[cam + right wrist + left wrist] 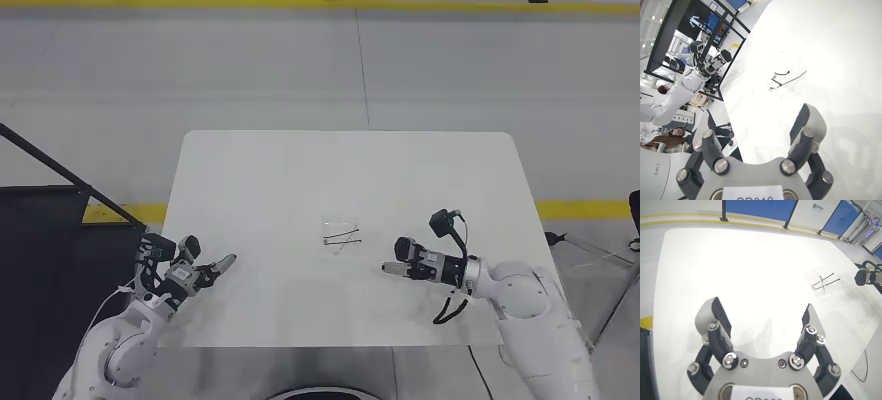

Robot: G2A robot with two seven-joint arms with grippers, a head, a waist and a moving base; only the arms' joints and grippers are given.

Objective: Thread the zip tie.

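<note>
**White tabletop, ties untouched: the first pick-up is yet to come**

Seen from above, the white rectangular tabletop [300, 180] carries two thin black plastic zip ties [341, 237] near its middle. They lie on a small clear plastic square [340, 222]; I cannot tell whether that is a sleeve or a shallow tray. The left hand [222, 266] sits by the near left corner and the right hand [392, 268] toward the near right corner. Both are well apart from the ties and point inward at them.

From the left wrist, the left hand [762, 302] is spread wide, with nothing between its ribbed pads [723, 315]. The zip ties [826, 282] lie almost side by side well ahead of it, and the right hand [863, 277] is beyond them.

From the right wrist, the right hand [757, 111] is likewise released and empty. The zip ties [785, 79] lie ahead on the clear plastic square [791, 64], with the left hand [723, 58] farther off.

Nothing looks threaded, so I judge the step in hand to be the approach for a first grasp. The next move calls for one hand to come down low and pinch a single tie near one end, without catching its neighbour or the plastic. The other hand then needs the free end, so that the tail can be lined up with the head's slot.
</note>
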